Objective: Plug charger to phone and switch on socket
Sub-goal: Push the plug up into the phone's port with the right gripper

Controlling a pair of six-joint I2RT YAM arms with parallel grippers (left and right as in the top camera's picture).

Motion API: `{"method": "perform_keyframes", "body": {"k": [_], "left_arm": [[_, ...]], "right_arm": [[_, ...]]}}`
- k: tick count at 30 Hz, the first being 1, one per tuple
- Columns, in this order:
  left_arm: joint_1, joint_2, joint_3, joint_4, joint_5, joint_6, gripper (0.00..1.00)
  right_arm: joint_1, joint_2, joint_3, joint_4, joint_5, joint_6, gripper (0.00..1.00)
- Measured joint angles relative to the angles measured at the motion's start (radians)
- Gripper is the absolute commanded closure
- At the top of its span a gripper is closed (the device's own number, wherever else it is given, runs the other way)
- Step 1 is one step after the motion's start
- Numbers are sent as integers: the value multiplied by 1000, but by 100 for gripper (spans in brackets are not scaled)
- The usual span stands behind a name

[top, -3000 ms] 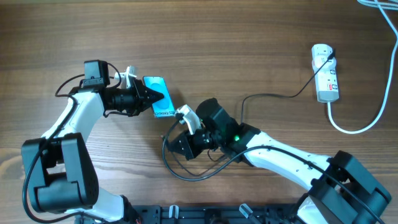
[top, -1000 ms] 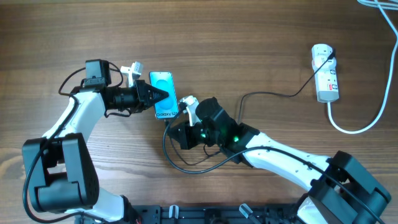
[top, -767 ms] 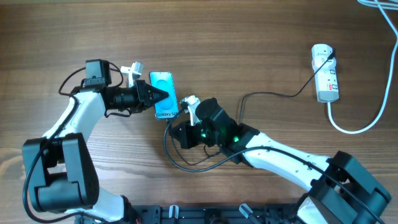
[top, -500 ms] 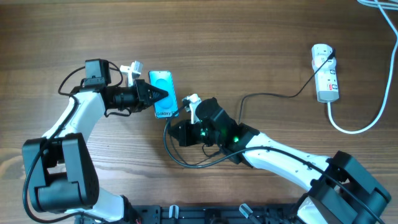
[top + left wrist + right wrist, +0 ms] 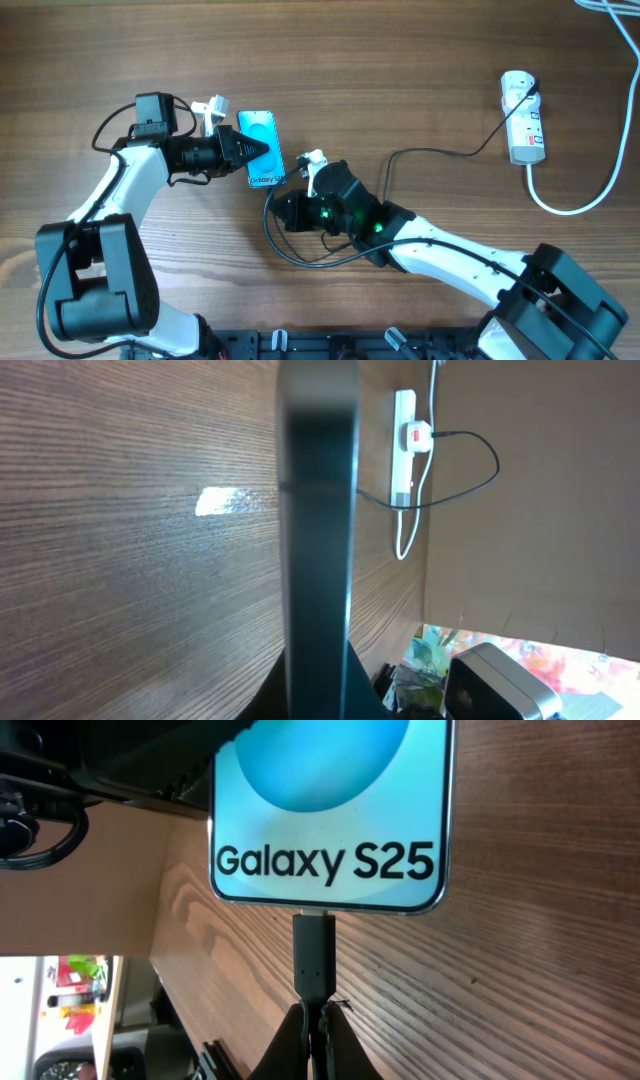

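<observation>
The phone [image 5: 262, 148] has a teal-blue screen and a white band reading "Galaxy S25" [image 5: 330, 860]. My left gripper [image 5: 252, 152] is shut on the phone's front and back; in the left wrist view the phone shows edge-on [image 5: 318, 530]. My right gripper [image 5: 320, 1020] is shut on the charger's thin black cable just behind its small plug tip [image 5: 314, 955], which touches the middle of the phone's bottom edge. The cable [image 5: 300, 255] loops under the right arm and runs to the black plug [image 5: 535, 93] in the white socket [image 5: 524, 130] at the far right.
The socket's thick white cord [image 5: 600, 180] curves off the table's right side. The socket and cord also show far off in the left wrist view [image 5: 404, 445]. The right arm [image 5: 440, 250] lies across the table's front middle.
The left gripper has turned the phone slightly. The right gripper has followed, moving the plug tip up to the phone's bottom edge.
</observation>
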Motion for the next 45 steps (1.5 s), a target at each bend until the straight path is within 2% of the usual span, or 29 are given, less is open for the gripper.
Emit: {"method": "perform_keyframes", "body": {"k": [17, 20, 26, 30, 45], "left_arm": [[5, 0, 9, 17, -11, 11, 96], [14, 0, 21, 21, -12, 11, 96], [16, 0, 23, 20, -15, 11, 96], [18, -1, 33, 27, -10, 10, 96], [21, -4, 41, 31, -10, 8, 96]], "right_arm": [[2, 40, -5, 90, 18, -138, 96], [2, 61, -18, 166, 29, -145, 96], [3, 61, -19, 167, 39, -161, 96], [4, 69, -37, 247, 49, -167, 96], [5, 72, -40, 270, 67, -163, 95]]}}
